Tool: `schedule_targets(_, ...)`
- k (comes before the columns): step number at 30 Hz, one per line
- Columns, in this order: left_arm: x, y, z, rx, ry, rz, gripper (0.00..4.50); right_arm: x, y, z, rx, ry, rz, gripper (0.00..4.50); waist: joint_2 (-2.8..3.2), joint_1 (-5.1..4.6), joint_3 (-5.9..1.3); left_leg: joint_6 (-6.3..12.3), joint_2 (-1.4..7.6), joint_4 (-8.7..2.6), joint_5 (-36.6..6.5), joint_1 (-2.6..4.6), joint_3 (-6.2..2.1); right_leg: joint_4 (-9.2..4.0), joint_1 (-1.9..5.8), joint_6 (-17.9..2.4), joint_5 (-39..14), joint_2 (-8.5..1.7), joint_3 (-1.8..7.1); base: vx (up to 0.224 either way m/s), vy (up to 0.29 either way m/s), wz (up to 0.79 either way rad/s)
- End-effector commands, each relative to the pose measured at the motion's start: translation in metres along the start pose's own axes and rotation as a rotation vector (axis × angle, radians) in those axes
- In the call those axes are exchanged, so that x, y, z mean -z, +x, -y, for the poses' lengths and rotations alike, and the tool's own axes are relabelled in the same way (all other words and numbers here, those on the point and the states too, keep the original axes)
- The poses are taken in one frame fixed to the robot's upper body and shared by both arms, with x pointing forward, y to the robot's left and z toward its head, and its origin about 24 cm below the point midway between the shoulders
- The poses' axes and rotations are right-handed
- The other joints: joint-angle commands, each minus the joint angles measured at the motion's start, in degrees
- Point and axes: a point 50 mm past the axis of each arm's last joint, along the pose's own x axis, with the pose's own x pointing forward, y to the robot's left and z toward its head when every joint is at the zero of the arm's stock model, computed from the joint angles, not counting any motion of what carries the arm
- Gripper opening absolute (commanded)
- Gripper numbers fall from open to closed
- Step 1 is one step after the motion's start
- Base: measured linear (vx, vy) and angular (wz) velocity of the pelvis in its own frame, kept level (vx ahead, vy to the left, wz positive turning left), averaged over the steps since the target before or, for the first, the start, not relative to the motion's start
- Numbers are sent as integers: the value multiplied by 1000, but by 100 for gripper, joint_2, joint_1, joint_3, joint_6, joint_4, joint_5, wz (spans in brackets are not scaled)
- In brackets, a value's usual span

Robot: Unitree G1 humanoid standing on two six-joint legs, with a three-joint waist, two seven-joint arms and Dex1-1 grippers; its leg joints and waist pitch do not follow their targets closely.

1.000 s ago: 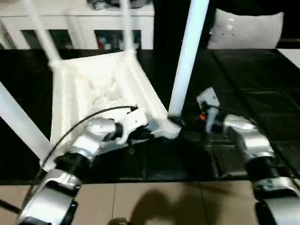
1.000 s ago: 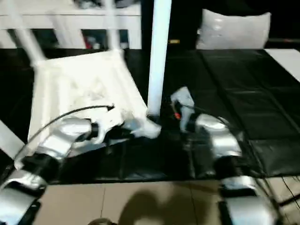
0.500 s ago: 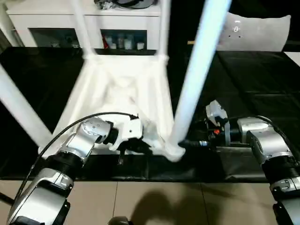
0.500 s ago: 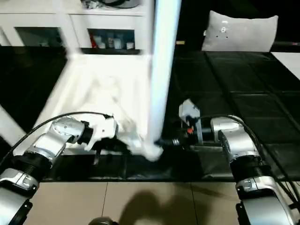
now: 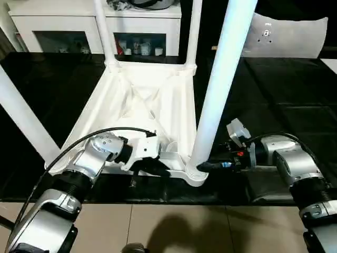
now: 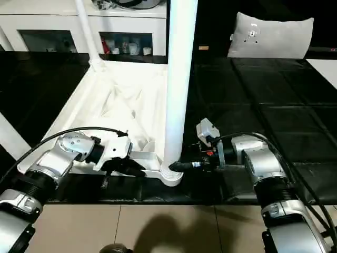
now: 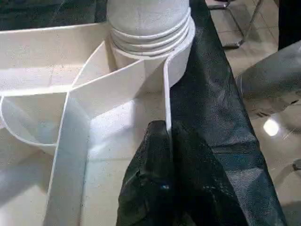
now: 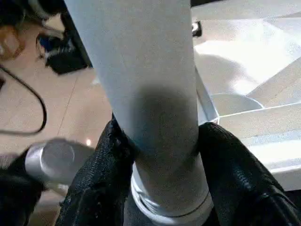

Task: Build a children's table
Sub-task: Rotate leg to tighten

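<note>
Bracing comes first: left claw [image 5: 158, 167] pinches the near rim of the upturned children's table [image 5: 142, 105] on the black surface [image 5: 284, 95], while right claw [image 5: 206, 166], clamped around the near leg [image 5: 221, 79], should twist it squarely home.

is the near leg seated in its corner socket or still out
Seated: the near leg stands upright in the corner socket, right end effector clamped around its base.
</note>
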Motion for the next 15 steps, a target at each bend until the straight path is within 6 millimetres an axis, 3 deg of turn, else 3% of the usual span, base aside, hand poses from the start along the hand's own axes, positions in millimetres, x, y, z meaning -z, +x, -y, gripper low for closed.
schedule_targets(1, -21, 4, -7, -31, 49, 59, 0, -15, 6, 1, 18, -25, 88, 192, -93, -41, -428, 569, 475, -378, -6, 25, -214, -417, 373, -66, -1609, -719, 506, 0, 0, 0)
schedule_targets(3, -27, 9, -15, -133, -30, 77, 0, -16, 19, 10, 201, -3, 110, 191, -99, -59, -408, 477, 442, -386, -70, 24, -205, -459, 369, 3, -1831, -713, 490, 0, 0, 0)
schedule_targets(4, -27, 9, -15, -133, -30, 77, 0, -16, 19, 10, 201, -3, 110, 191, -68, -93, -397, 396, 442, -401, -105, 27, -215, -492, 363, 14, -1928, -711, 483, 0, 0, 0)
schedule_targets(5, -30, 13, -20, -205, -79, 76, 0, -15, 27, 21, 359, 42, 111, 191, -86, -164, -406, 285, 434, -412, -145, 25, -224, -478, 390, 28, -1977, -714, 478, 0, 0, 0)
schedule_targets(7, -31, 16, -22, -235, -99, 71, 0, -15, 31, 25, 424, 66, 114, 191, -84, -280, -401, 236, 399, -420, -173, 11, -238, -521, 412, 84, -2070, -719, 456, 0, 0, 0)
schedule_targets(8, -33, 22, -24, -266, -119, 71, 0, -16, 37, 30, 499, 85, 125, 191, -109, -363, -399, 243, 383, -414, -138, -15, -235, -512, 421, 82, -2020, -707, 460, 0, 0, 0)
schedule_targets(9, -35, 25, -25, -281, -131, 73, 0, -16, 40, 32, 535, 102, 129, 191, -99, -373, -400, 259, 375, -413, -144, -4, -238, -531, 416, 89, -2038, -713, 457, 0, 0, 0)
schedule_targets(11, -43, 40, -31, -367, -177, 93, 0, -18, 55, 39, 680, 150, 117, 191, -70, -508, -410, 293, 375, -396, -16, -16, -243, -511, 407, -25, -1763, -686, 461, 0, 0, 0)
schedule_targets(15, -54, 55, -36, -449, -197, 120, 0, -22, 63, 46, 813, 204, 195, 191, -79, -565, -452, 490, 337, -369, 219, -51, -226, -432, 446, -181, -1231, -689, 490, 0, 0, 0)
